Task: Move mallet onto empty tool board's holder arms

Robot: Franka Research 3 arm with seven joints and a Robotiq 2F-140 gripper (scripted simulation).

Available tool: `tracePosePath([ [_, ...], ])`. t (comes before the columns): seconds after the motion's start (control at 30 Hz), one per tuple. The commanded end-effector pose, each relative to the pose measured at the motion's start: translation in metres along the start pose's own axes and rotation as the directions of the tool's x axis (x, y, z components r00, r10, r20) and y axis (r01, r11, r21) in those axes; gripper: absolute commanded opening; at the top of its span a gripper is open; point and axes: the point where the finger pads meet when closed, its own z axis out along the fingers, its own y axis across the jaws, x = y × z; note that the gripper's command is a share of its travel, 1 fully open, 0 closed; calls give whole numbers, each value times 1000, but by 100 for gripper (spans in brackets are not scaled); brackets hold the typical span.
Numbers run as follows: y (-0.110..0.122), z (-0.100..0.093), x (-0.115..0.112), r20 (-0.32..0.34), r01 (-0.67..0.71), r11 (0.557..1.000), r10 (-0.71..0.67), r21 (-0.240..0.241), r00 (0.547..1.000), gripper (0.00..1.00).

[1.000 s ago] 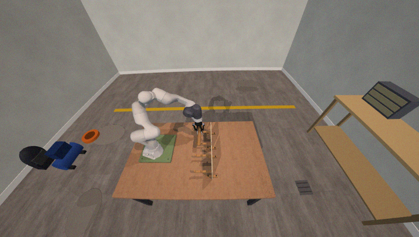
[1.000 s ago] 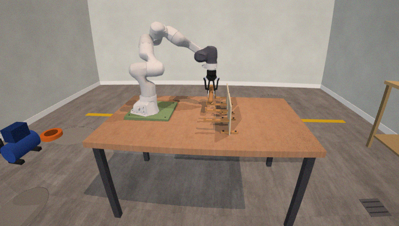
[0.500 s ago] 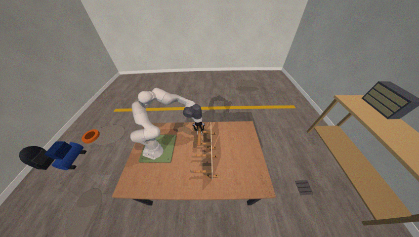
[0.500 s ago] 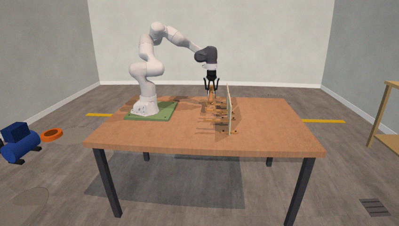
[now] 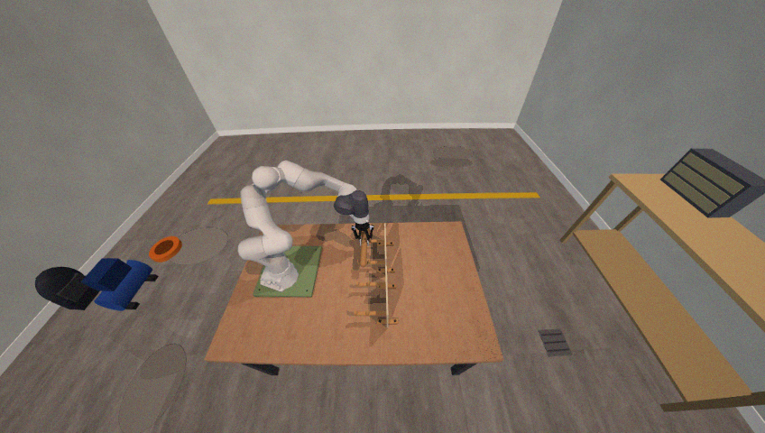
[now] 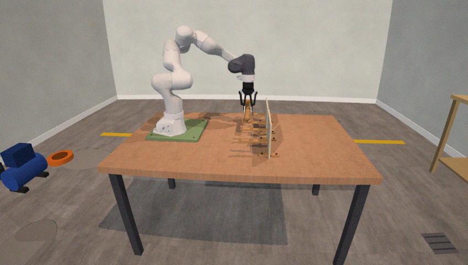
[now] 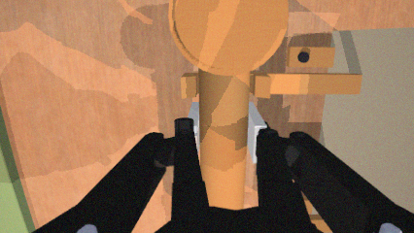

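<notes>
My gripper (image 7: 222,116) is shut on the wooden handle of the mallet (image 7: 223,121), a little behind its round head (image 7: 227,34). In the wrist view the handle runs between the two pegs of one holder arm (image 7: 311,83) just behind the head. I cannot tell if the handle touches that arm. In the top view the gripper (image 5: 362,234) holds the mallet (image 5: 364,251) at the far end of the tool boards (image 5: 385,273). In the exterior view the gripper (image 6: 248,104) and mallet (image 6: 247,114) are at the far tool board. The empty arms (image 6: 259,140) of the nearer board stick out towards the robot's side.
The two thin boards (image 6: 268,131) stand edge-on in a line at mid table, with peg arms on the left face. The robot base sits on a green plate (image 6: 179,131) to the left. A wooden shelf (image 5: 692,252) stands off the table at the right.
</notes>
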Motion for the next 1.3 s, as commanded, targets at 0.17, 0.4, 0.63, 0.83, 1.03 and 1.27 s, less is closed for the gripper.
tracePosePath([
  [0.17, 2, -1, 0, -5, 1, 1000, -1, -5, 1000, 0],
  [0.4, 2, -1, 0, -5, 1, 1000, -1, -5, 1000, 0],
  [0.63, 2, 3, 0, -4, 1, 1000, -1, -5, 1000, 0],
  [0.83, 2, 12, 0, -4, 1, 1000, -1, -5, 1000, 0],
  [1.03, 2, 14, 0, -4, 1, 1000, -1, -5, 1000, 0],
  [1.27, 2, 14, 0, -4, 1, 1000, -1, -5, 1000, 0],
])
